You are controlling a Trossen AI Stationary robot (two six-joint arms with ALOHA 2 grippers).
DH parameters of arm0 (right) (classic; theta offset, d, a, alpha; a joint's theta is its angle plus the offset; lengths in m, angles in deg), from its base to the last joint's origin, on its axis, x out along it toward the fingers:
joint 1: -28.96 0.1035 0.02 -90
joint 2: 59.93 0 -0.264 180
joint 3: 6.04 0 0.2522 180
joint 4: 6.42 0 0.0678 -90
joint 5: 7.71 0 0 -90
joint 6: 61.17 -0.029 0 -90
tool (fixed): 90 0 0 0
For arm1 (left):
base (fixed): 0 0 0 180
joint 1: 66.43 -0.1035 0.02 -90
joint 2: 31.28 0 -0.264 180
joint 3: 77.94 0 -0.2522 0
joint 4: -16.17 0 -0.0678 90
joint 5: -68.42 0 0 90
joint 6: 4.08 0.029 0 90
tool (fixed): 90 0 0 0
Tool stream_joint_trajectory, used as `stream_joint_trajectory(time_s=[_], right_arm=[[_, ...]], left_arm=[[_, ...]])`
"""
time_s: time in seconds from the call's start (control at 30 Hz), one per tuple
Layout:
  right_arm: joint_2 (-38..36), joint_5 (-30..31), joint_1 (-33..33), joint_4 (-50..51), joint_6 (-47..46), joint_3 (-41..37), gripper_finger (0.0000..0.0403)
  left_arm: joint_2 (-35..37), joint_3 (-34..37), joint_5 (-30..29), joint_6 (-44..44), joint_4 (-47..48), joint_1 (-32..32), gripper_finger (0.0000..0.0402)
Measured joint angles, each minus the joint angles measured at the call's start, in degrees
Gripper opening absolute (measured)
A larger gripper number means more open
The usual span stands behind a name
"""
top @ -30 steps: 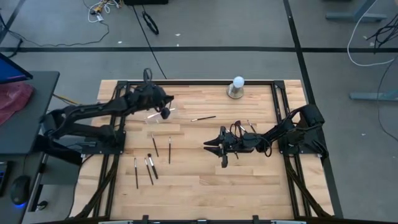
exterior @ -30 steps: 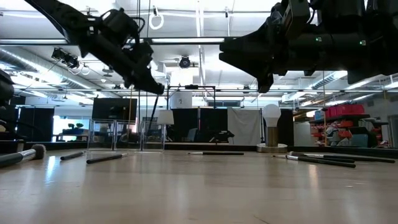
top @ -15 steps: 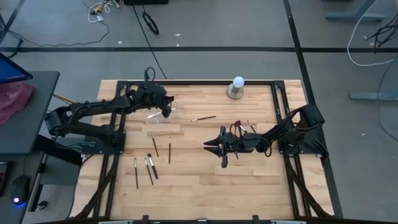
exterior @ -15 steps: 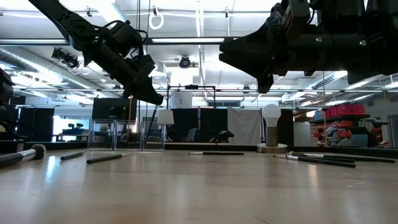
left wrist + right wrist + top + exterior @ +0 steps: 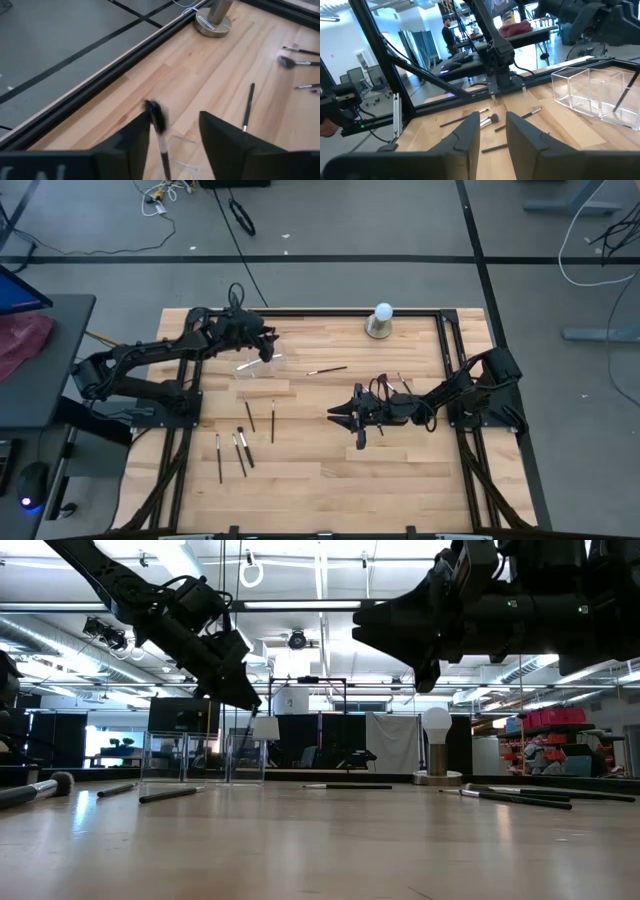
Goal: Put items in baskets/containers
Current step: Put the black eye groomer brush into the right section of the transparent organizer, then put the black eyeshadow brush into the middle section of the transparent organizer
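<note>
My left gripper (image 5: 263,348) hangs open above the clear holder (image 5: 258,366), fingers pointing down. A dark brush (image 5: 160,131) shows blurred, upright, between its fingers, close to one finger, bristle end up, over the holder (image 5: 184,150). From the right wrist view, a brush (image 5: 625,95) leans inside the holder (image 5: 592,92). My right gripper (image 5: 338,415) hovers over the table's middle, fingers a little apart with nothing between them. More brushes (image 5: 245,442) lie flat on the table nearer the front; one brush (image 5: 327,369) lies right of the holder. My left gripper stands open around the upright brush's upper shaft (image 5: 161,140). The brush is blurred, and I cannot tell whether a finger touches it.
A white ball on a grey round base (image 5: 380,320) stands at the far edge. Several brushes (image 5: 402,384) lie under my right arm. A black frame rail (image 5: 300,310) borders the table. Bare wood lies at the front right.
My left gripper has opened over the holder, letting go of the brush it held; the brush now shows blurred between the parted fingers. The gripper has also shifted slightly toward the far edge.
</note>
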Motion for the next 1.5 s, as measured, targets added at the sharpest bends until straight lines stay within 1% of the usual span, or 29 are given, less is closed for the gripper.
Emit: stream_joint_trajectory(time_s=[0.13,0.27,0.33,0.43,0.5,0.6,0.67,0.73,0.83,0.97,1.03,1.07,1.17,1.23,1.3,1.4,1.5], right_arm=[[0.0,0.0,0.0,1.0,0.0,0.0,0.0094],[0.0,0.0,0.0,1.8,0.0,0.0,0.0094],[0.0,-0.5,0.0,2.7,-0.6,0.0,0.0094],[0.0,-3.5,-0.2,4.6,-5.0,0.0,0.0094],[0.0,-4.5,-0.9,7.5,-5.4,0.0,0.0094],[-0.9,-2.6,-1.9,13.6,-5.6,0.1,0.0094],[-2.5,-0.5,-2.1,20.1,-5.6,0.7,0.0094],[-5.0,0.3,-2.0,28.9,-5.6,2.0,0.0100],[-9.8,0.4,-1.8,46.8,-6.9,5.1,0.0120],[-15.6,1.6,-1.8,71.5,-12.8,9.5,0.0162],[-17.9,3.6,-1.3,80.6,-16.8,10.8,0.0182],[-18.8,5.0,-0.9,83.7,-18.9,10.8,0.0190],[-19.9,9.3,1.4,88.3,-24.7,9.6,0.0203],[-19.8,11.9,3.5,87.8,-28.2,8.0,0.0204],[-18.9,15.0,6.0,84.7,-31.4,6.1,0.0203],[-17.1,21.2,9.3,82.1,-35.3,4.3,0.0195],[-15.0,27.1,11.2,82.0,-38.4,3.8,0.0182]], left_arm=[[0.0,0.0,0.9,-0.2,0.0,-0.1,0.0217],[0.3,-1.0,1.0,-0.3,1.2,-0.1,0.0233],[1.4,-2.5,1.0,-0.3,3.8,0.1,0.0233],[2.9,-5.6,0.9,-0.2,8.5,2.0,0.0227],[4.4,-7.1,0.9,0.4,10.6,4.4,0.0220],[6.7,-7.6,0.4,0.6,11.1,9.8,0.0208],[7.7,-7.6,-1.3,0.7,12.1,14.3,0.0200],[8.1,-7.6,-4.2,0.7,11.9,19.7,0.0193],[7.6,-7.5,-10.6,0.7,12.0,28.3,0.0183],[5.1,-7.5,-21.0,-0.8,11.6,39.4,0.0175],[3.3,-7.5,-25.6,-1.9,9.8,44.2,0.0173],[2.3,-7.5,-27.5,-2.5,9.2,46.3,0.0172],[-1.1,-6.5,-30.5,-2.8,4.3,51.5,0.0172],[-3.2,-4.8,-29.8,-2.8,-0.7,53.7,0.0172],[-5.3,-3.0,-27.8,-2.8,-6.3,55.0,0.0172],[-7.7,-0.8,-25.4,-2.8,-13.3,56.2,0.0172],[-10.3,0.2,-25.0,-2.8,-18.1,56.8,0.0172]])
